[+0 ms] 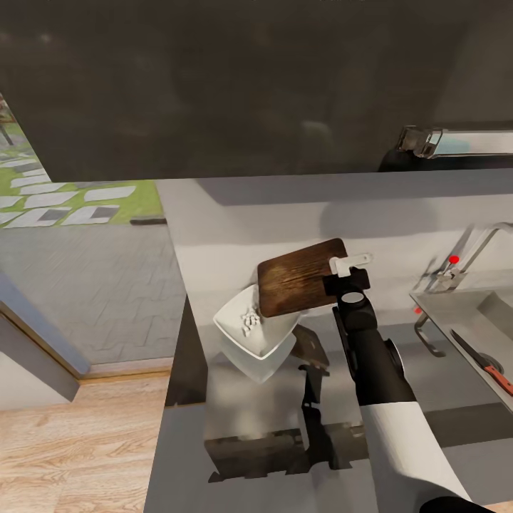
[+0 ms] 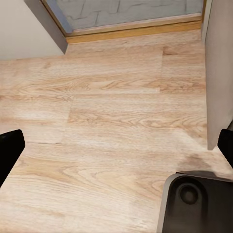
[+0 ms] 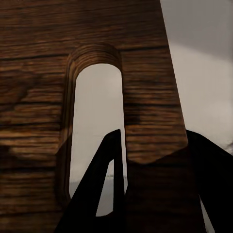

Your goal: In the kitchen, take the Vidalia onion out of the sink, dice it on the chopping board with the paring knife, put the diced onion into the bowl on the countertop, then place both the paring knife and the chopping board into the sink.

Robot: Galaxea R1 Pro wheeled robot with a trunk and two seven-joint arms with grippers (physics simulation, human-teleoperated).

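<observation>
Between your right claw's fingers: the right claw (image 1: 347, 274) pinches the chopping board (image 1: 303, 278) by the strip of wood beside its oval slot, one finger (image 3: 104, 189) reaching through the slot.
Board position: lifted and tilted, its far end out past the claw over the bowl (image 1: 255, 329).
Bowl: below and beyond the claw on the countertop (image 1: 285, 206), pale diced onion (image 1: 250, 320) inside.
Slip risk: your grip sits at one end only, so the board could swing or drop.
Collision risk: a low swing could clip the bowl and spill the dice.
Sink (image 1: 470, 320): off to the claw's right, paring knife (image 1: 482, 362) already there; watch the faucet (image 1: 467, 256).
Left claw (image 2: 116, 145): spread wide over wooden floor, holding nothing.
</observation>
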